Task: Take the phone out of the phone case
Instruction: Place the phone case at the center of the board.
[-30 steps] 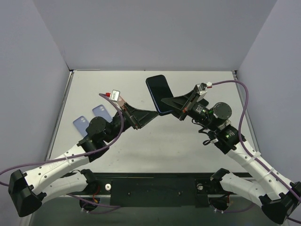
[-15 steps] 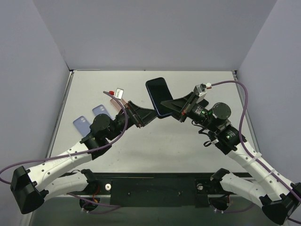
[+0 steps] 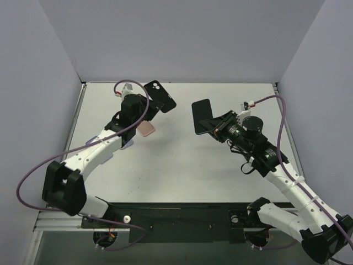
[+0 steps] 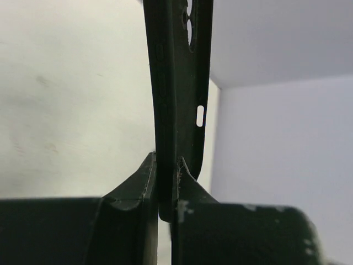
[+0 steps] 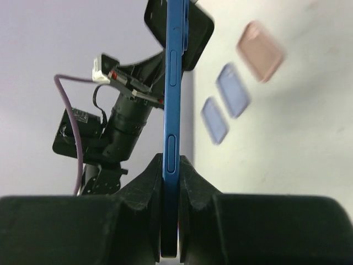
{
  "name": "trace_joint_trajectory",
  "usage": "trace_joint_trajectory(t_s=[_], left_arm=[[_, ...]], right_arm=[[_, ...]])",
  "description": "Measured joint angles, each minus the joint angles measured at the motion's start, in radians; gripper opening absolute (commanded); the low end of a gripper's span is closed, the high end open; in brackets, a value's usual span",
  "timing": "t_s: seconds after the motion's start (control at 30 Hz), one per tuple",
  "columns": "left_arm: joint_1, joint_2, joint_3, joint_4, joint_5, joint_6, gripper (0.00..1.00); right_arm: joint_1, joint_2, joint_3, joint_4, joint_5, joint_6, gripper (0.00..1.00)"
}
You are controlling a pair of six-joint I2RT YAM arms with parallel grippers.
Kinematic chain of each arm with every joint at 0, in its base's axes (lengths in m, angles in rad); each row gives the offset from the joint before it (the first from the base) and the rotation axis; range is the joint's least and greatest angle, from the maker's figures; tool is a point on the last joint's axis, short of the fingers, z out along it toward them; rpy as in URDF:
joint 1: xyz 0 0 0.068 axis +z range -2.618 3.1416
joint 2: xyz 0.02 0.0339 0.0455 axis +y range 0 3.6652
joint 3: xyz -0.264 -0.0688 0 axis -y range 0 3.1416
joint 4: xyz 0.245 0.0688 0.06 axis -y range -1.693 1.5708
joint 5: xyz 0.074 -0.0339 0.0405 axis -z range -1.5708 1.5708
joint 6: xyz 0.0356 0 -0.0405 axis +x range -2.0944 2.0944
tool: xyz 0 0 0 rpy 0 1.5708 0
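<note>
Since the phone case point(image 3: 160, 96) and the phone point(image 3: 202, 116) sit in separate claws and well apart, I judge the extraction itself done and the step in hand to be parking both parts safely. Left side first: the left gripper point(image 3: 149, 100) is closed narrow on the black case, pinching it near 1 end. The left wrist view shows the case point(image 4: 177, 83) edge-on between the jaws, empty, with a small side slot visible. The left arm reaches from its base toward the far-left corner, wrist lifted, with the case held above the table point(image 3: 182, 165). Just beside that wrist a pink case point(image 3: 146, 128) lies flat. The right wrist view also shows 2 blue cases point(image 5: 233, 89) near it, all loose and not part of the job. Moving right: the right gripper point(image 3: 213, 125) is clamped on the phone across its thickness near the lower end, and its blue edge point(image 5: 175, 83) stands upright between the jaws. The right arm runs diagonally from the near-right base toward centre, wrist rolled so the phone's dark face turns toward the overhead camera. To finish well, in my judgement: hold both clamps firm, lower the phone over bare table away from the loose cases, and lay it flat before releasing, since a grip at 1 end could let it pivot. Height above the table cannot be read from these views.
</note>
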Motion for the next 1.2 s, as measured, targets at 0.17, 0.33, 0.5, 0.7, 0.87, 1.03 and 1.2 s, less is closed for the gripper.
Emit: trace_joint_trajectory(t_s=[0.17,0.33,0.5,0.7,0.87,1.03,1.2], left_arm=[[0.15,0.319,0.045,0.039,0.059,0.013,0.0],[0.213,0.568,0.086,0.137,0.176,0.015,0.0],[0.226,0.659,0.091,0.193,0.235,-0.029,0.04],[0.227,0.723,0.127,0.216,0.256,-0.066,0.21],[0.24,0.743,0.148,0.188,0.256,-0.067,0.37],[0.254,0.743,0.229,0.054,0.242,-0.011,0.61],[0.257,0.743,0.32,-0.079,0.232,0.039,0.78]], right_arm=[[-0.139,0.119,-0.038,0.001,0.121,-0.097,0.0],[-0.261,0.364,-0.04,0.096,0.169,-0.14,0.0],[-0.341,0.608,-0.024,0.214,0.19,-0.149,0.0],[-0.346,0.868,0.057,0.36,0.261,-0.167,0.04],[-0.335,0.966,0.093,0.418,0.309,-0.18,0.13],[-0.335,1.003,0.1,0.443,0.316,-0.171,0.22],[-0.332,1.045,0.142,0.415,0.304,-0.165,0.36]])
